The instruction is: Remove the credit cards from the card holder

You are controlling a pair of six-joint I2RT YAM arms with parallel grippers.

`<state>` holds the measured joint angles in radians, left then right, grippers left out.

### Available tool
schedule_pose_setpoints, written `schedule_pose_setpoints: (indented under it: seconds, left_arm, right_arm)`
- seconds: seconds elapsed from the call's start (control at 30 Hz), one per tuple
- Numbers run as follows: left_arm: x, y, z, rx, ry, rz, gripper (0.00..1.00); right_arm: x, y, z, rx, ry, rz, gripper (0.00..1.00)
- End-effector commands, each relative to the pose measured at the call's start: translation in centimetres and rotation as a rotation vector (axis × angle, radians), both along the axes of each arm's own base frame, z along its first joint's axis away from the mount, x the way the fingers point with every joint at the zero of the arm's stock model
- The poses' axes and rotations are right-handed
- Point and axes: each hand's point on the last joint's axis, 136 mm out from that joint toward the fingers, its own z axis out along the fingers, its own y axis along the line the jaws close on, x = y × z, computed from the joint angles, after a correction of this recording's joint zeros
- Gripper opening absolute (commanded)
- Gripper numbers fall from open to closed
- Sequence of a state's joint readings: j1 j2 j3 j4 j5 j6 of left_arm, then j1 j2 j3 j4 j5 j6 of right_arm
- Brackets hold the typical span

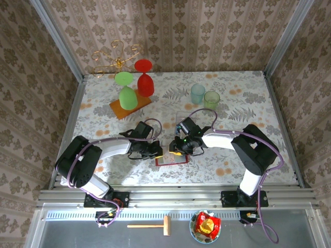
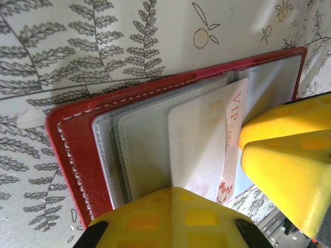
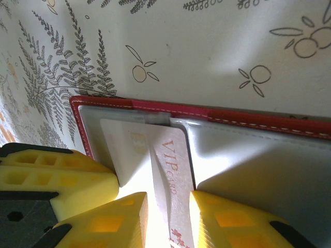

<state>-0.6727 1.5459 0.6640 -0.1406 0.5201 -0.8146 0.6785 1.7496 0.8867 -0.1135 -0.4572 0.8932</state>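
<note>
Currently:
card holder (image 1: 170,159): open flat on table (image 1: 232,98), near edge centre; 6 o'clock of both grippers
left gripper (image 1: 153,150): arm bent inward, fingers clenched, pressing holder's left half (image 2: 77,155)
right gripper (image 1: 179,148): reaching from 3 o'clock; fingers (image 3: 129,217) straddle pale VIP card (image 3: 168,175), half out of pocket

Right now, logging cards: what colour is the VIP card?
Pale pinkish white VIP card, clearest in the left wrist view.
</note>
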Motion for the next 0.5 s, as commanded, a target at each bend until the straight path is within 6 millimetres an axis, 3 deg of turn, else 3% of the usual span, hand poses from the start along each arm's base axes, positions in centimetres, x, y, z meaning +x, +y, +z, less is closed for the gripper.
schedule_pose_setpoints:
  seconds: [0.0,0.47]
  left_arm:
    - [-0.55,0.9,-1.32,0.069,0.032,-0.008,0.06]
    - [-0.59,1.0,-1.42,0.078,0.039,-0.006,0.05]
  right_arm:
    - [-0.7,-0.88,-0.94,-0.034,0.025,0.0,0.29]
    - [-0.53,-1.22,-0.45,-0.012,0.006,-0.022,0.28]
